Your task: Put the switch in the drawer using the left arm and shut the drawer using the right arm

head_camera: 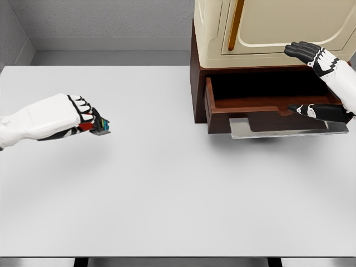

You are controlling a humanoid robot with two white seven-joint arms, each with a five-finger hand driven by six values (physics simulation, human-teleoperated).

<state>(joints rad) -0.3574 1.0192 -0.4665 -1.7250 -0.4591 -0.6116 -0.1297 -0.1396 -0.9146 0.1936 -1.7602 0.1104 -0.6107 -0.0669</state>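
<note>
Gripping the switch [101, 127], the left hand [78, 114] sits over the left part of the table [167, 189], its white arm entering from the left edge. Its fingers curl round the switch, which pokes out just past the fingertips on the side toward the drawer. The switch is a small dark grey block with a red patch next to the palm and thin blue, green and yellow stripes on its top face. A faint shadow lies on the table under it; whether it touches the surface I cannot tell.

Well away from that hand, across bare table, the drawer [250, 105] stands pulled out of a dark brown cabinet [198, 83], its reddish-brown inside open to view. A flat grey handle [278, 129] juts from its front edge. A cream unit [261, 28] with a gold-trimmed door sits on the cabinet.

The right hand [320, 83] is at the drawer's right end, fingers spread and holding nothing: black fingers reach up over the cabinet's top edge while the thumb points left along the drawer's front rim, just above the handle.
</note>
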